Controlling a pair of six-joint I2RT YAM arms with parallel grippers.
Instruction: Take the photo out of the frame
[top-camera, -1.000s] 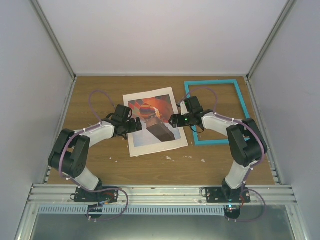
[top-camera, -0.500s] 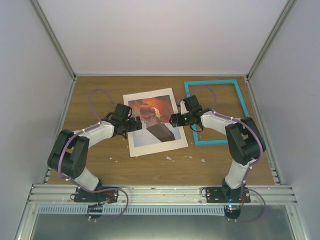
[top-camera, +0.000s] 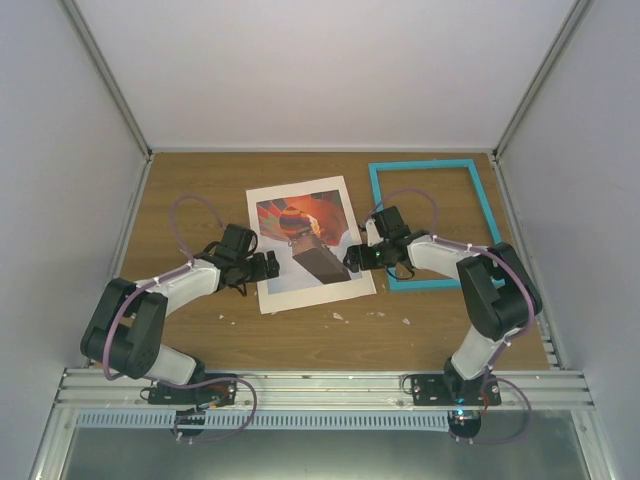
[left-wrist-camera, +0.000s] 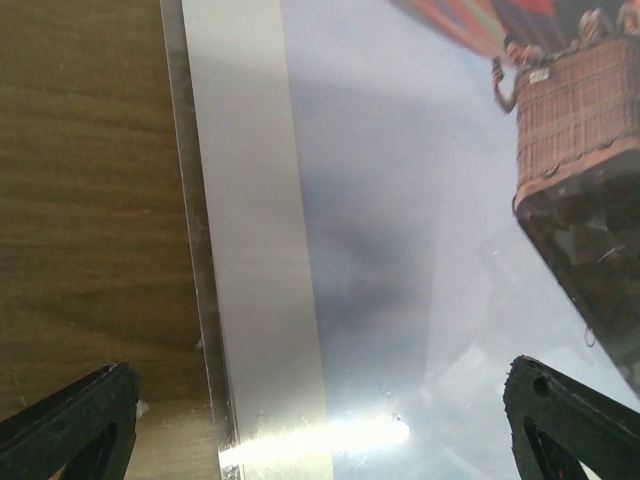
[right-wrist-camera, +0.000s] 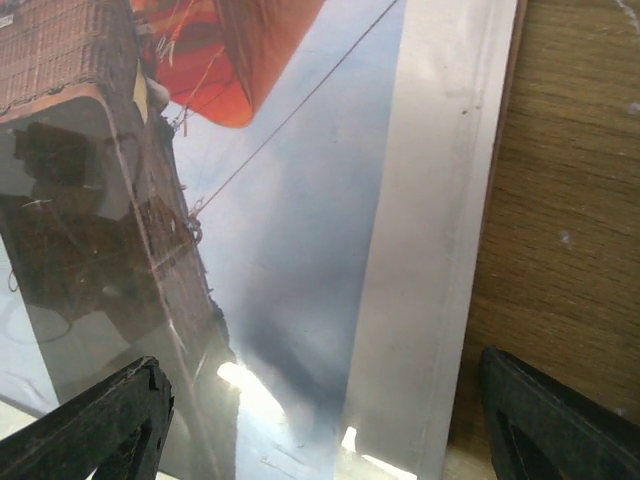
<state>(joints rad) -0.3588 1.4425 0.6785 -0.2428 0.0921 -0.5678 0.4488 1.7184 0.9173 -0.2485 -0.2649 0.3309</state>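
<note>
Left gripper (top-camera: 268, 267) and right gripper (top-camera: 351, 257) are hanging wide open, holding nothing, over the left and right edges of the rectangular paper balloon photo (top-camera: 305, 215), which is lying just left of the thin turquoise frame (top-camera: 427, 163).

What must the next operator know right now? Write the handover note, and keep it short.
Left end effector: open, low over the left edge of the photo, holding nothing.
Right end effector: open, low over the photo's right edge, holding nothing.
Photo: flat and face up on the table, just left of the frame and outside it.
Frame: empty, with the table's wood showing through it.
Done: the photo is out of the frame.
Left: probably a slight shift of the photo, then lifting both arms clear. Glare on the print hides whether a clear pane lies over it.
</note>
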